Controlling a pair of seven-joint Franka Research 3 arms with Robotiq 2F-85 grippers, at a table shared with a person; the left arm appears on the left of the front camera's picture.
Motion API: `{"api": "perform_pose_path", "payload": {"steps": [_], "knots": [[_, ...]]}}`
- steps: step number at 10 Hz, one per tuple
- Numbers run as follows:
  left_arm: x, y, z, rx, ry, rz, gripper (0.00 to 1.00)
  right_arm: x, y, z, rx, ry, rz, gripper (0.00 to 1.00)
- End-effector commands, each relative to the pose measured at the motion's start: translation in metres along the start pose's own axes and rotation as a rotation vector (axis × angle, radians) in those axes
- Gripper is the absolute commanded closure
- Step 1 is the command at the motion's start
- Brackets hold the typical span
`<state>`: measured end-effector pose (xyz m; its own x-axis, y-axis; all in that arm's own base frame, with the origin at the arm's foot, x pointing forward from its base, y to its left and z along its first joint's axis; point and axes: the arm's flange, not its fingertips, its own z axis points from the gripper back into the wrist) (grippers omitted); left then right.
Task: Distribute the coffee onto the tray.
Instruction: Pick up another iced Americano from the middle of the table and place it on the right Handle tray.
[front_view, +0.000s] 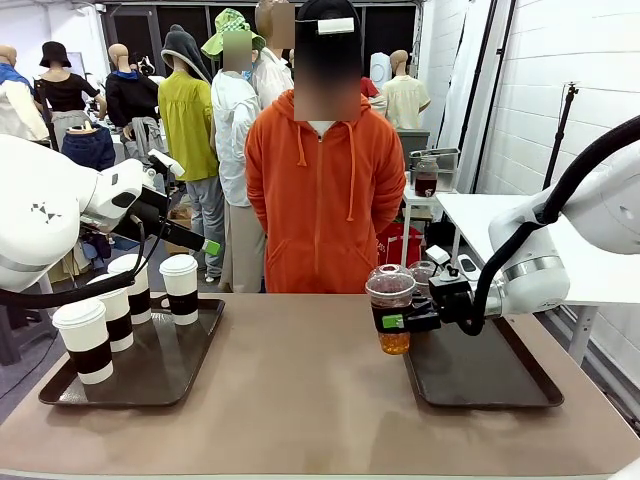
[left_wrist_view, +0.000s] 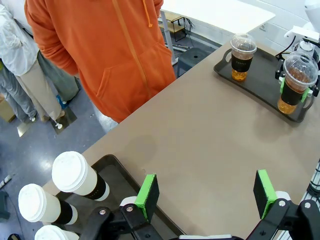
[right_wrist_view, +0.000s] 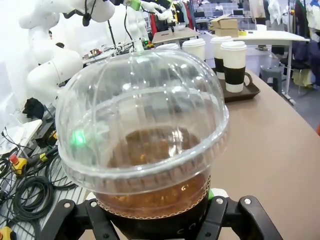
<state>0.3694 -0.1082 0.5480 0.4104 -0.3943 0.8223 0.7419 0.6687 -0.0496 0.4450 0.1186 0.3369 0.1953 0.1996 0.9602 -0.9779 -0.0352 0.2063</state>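
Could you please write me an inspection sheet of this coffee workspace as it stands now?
Surface: brown table, bare in the middle.
Job's things: four white paper cups on the left tray; one dome-lidded iced cup on the right tray; the other iced cup held at that tray's left edge.
Clutter: nothing seen on the table.
Pincers: left pincer open, empty, above the left tray; right pincer shut on the held cup.
Cables: black cable on the right arm.
Surroundings: person in orange hoodie at the far side.
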Motion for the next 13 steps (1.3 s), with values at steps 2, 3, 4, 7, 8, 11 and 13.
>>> {"api": "perform_pose_path", "payload": {"steps": [2,3,4,7,8,11,13], "knots": [[-0.001,0.001,0.000,-0.002,0.003,0.004,0.00,-0.012,-0.014,0.008,-0.007,-0.015,0.018,0.37],[-0.001,0.001,0.000,-0.002,0.003,0.004,0.00,-0.018,-0.016,0.019,-0.019,-0.026,0.011,0.37],[-0.001,0.001,0.000,-0.002,0.003,0.004,0.00,-0.025,-0.019,0.031,-0.029,-0.042,0.008,0.37],[-0.001,0.001,0.000,-0.002,0.003,0.004,0.00,-0.042,-0.027,0.063,-0.051,-0.091,-0.001,0.37],[-0.001,0.001,0.000,-0.002,0.003,0.004,0.00,-0.045,-0.034,0.071,-0.052,-0.091,0.001,0.37],[-0.001,0.001,0.000,-0.002,0.003,0.004,0.00,-0.055,-0.050,0.092,-0.071,-0.084,0.021,0.37],[-0.001,0.001,0.000,-0.002,0.003,0.004,0.00,-0.066,-0.057,0.098,-0.081,-0.097,0.042,0.37]]}}
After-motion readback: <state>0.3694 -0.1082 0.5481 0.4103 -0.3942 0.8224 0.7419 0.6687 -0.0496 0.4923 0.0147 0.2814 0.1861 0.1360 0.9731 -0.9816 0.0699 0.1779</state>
